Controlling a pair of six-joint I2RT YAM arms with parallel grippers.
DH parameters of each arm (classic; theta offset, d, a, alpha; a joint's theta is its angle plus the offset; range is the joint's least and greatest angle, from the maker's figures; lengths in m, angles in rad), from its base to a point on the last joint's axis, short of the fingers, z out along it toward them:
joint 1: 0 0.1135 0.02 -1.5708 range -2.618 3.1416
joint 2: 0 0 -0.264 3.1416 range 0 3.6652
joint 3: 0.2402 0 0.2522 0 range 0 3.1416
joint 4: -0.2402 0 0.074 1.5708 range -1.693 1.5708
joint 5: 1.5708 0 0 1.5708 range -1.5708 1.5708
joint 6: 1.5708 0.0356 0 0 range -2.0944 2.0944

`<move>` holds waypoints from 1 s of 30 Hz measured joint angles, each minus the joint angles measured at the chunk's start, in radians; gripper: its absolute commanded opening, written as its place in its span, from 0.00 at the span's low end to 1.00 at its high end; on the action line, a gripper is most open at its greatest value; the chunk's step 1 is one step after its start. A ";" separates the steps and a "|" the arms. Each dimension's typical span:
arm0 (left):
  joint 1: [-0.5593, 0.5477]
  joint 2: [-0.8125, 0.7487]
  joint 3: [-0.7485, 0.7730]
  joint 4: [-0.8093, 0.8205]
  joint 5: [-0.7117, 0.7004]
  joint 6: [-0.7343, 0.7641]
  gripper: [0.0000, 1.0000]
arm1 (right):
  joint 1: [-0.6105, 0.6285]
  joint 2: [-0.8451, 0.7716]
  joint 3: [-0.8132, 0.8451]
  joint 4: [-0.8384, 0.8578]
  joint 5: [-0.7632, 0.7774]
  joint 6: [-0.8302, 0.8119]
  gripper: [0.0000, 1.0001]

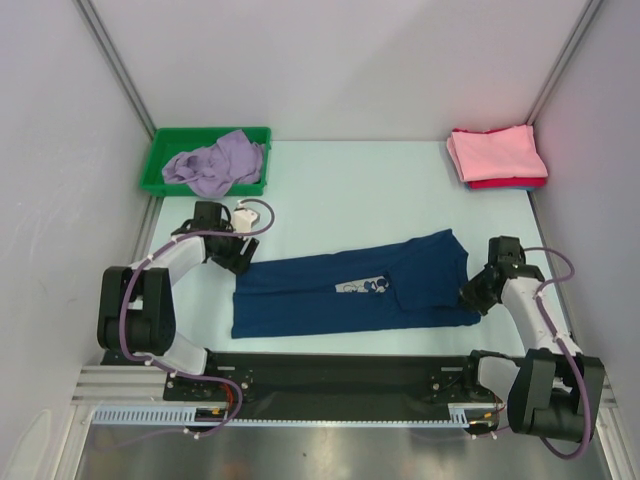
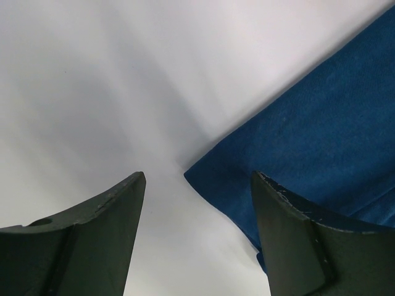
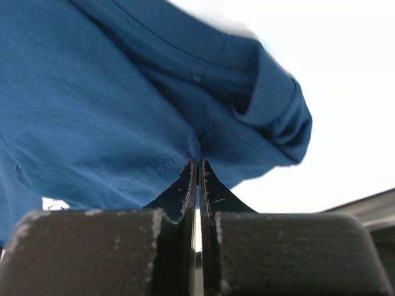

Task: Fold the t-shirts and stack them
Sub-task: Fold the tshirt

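A navy blue t-shirt (image 1: 350, 290) with a pale print lies folded lengthwise across the table, its collar end at the right. My right gripper (image 1: 470, 298) is at that right end. In the right wrist view the gripper (image 3: 198, 161) is shut on a pinch of the navy fabric (image 3: 111, 105). My left gripper (image 1: 240, 262) hovers at the shirt's upper left corner. In the left wrist view it (image 2: 197, 176) is open, with the navy corner (image 2: 321, 135) partly between its fingers and reaching under the right one. A lavender t-shirt (image 1: 215, 160) lies crumpled in the bin. Folded pink and red t-shirts (image 1: 495, 155) are stacked at the back right.
A green plastic bin (image 1: 160, 150) stands at the back left corner. White walls enclose the table on three sides. The black base rail (image 1: 320, 380) runs along the near edge between the arm bases.
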 measured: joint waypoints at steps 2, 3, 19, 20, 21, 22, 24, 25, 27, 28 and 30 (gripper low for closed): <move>0.000 0.000 0.000 0.004 0.000 0.007 0.75 | 0.000 -0.024 0.009 -0.031 0.003 0.001 0.00; 0.000 0.000 0.000 0.006 0.000 0.010 0.75 | 0.000 -0.035 0.013 -0.046 0.004 0.002 0.00; 0.000 0.016 0.000 0.027 0.000 0.033 0.75 | -0.002 -0.073 0.012 -0.150 0.016 0.022 0.46; 0.000 0.016 0.001 0.027 0.000 0.033 0.75 | -0.005 -0.068 0.009 -0.151 0.023 0.026 0.50; 0.000 0.016 0.002 0.027 0.000 0.033 0.75 | -0.007 -0.064 0.008 -0.155 0.034 0.024 0.56; 0.000 0.016 0.003 0.027 0.000 0.033 0.75 | -0.012 -0.062 0.008 -0.156 0.048 0.027 0.57; 0.000 0.015 0.010 0.019 0.003 0.033 0.76 | -0.023 -0.065 0.008 -0.157 0.077 0.033 0.57; 0.000 0.015 0.014 0.016 0.007 0.032 0.76 | -0.026 -0.067 0.008 -0.157 0.093 0.037 0.57; 0.000 0.015 0.025 0.009 0.014 0.032 0.77 | -0.029 -0.074 0.006 -0.148 0.114 0.048 0.57; 0.000 0.015 0.028 0.010 0.016 0.032 0.77 | -0.030 -0.075 0.002 -0.138 0.122 0.055 0.57; 0.000 0.017 0.029 0.012 0.016 0.031 0.77 | -0.031 -0.068 -0.011 -0.114 0.134 0.069 0.55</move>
